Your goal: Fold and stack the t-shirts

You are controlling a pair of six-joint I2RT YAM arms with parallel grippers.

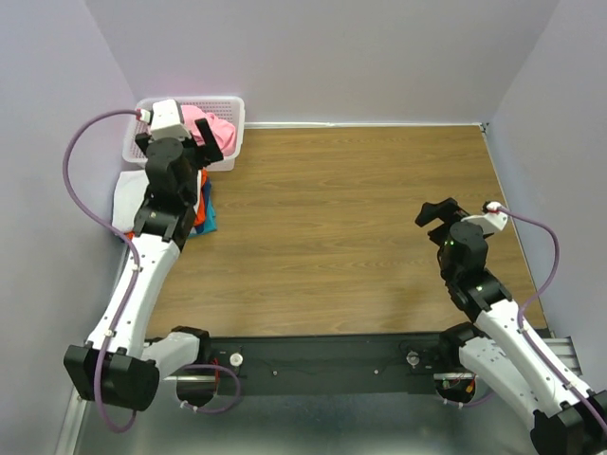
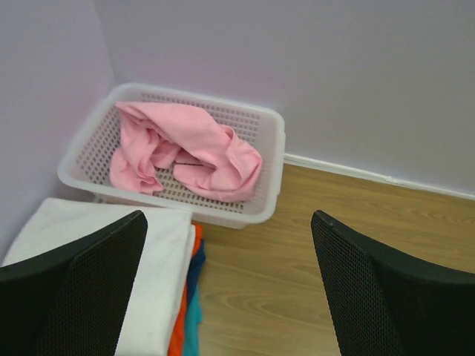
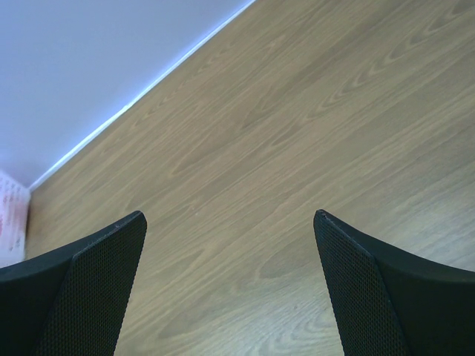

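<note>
A pink t-shirt (image 2: 189, 148) lies crumpled in the white lattice basket (image 2: 277, 148) at the surface's (image 1: 360, 237) far left corner; both pairs of jaws gape wide, holding nothing.

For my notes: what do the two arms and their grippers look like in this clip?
The left arm and right arm have white links with black joints. A purple cable loops beside the left one; a second purple cable follows the right. The left gripper and right gripper each carry two broad black fingers with a fine dotted mesh texture.
</note>
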